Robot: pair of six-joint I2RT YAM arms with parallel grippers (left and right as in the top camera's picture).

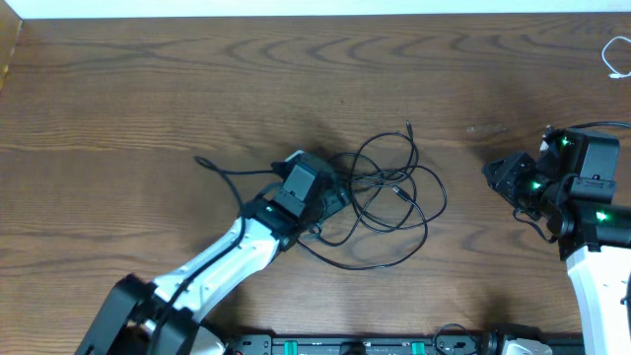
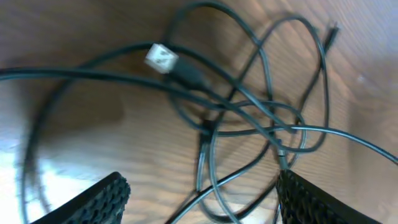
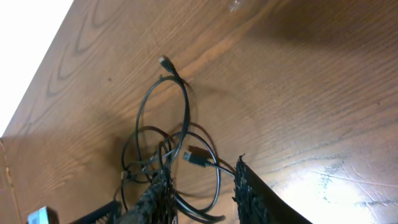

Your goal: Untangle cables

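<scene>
**Left claw released over black cables**

It hangs spread wide above the knot, mid-desk, a silver-tipped plug on top. Right claw, well to the side, seems part-open, gripping nothing. White cord lies at the far right edge.

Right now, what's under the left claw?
A tangle of black cables on the wooden table, one plug with a pale tip among them. From overhead, the open left claw covers part of the tangle.
</scene>
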